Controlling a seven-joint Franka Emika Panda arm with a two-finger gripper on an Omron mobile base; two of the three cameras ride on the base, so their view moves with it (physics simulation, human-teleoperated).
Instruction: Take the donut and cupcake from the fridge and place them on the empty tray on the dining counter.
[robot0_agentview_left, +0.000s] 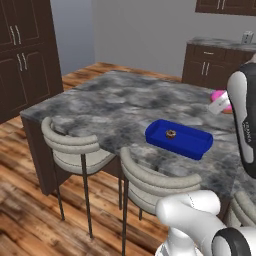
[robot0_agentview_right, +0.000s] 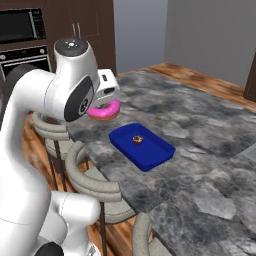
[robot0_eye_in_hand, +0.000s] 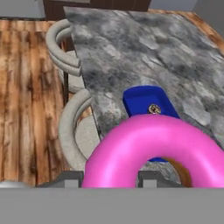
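My gripper (robot0_agentview_right: 105, 103) is shut on the pink-iced donut (robot0_agentview_right: 104, 110), holding it in the air over the near edge of the dining counter (robot0_agentview_right: 200, 130), left of and above the blue tray (robot0_agentview_right: 120, 140). In the hand view the donut (robot0_eye_in_hand: 153, 148) fills the foreground between my fingertips (robot0_eye_in_hand: 72, 177), with the tray (robot0_eye_in_hand: 140, 98) just beyond it. A small brown cupcake (robot0_eye_in_hand: 154, 109) sits inside the tray, also seen as a small brown cupcake (robot0_agentview_left: 170, 133) in the tray (robot0_agentview_left: 155, 131). From the left base the donut (robot0_agentview_left: 218, 94) peeks out beside my arm. The fridge is out of view.
Grey curved-back stools (robot0_agentview_left: 75, 145) (robot0_agentview_left: 150, 182) stand along the counter's near side, over a wooden floor (robot0_eye_in_hand: 26, 87). Dark cabinets (robot0_agentview_left: 25, 55) line the left wall, and a wall oven (robot0_agentview_right: 22, 30) is behind my arm. The marble top (robot0_agentview_left: 125, 97) spreads wide around the tray.
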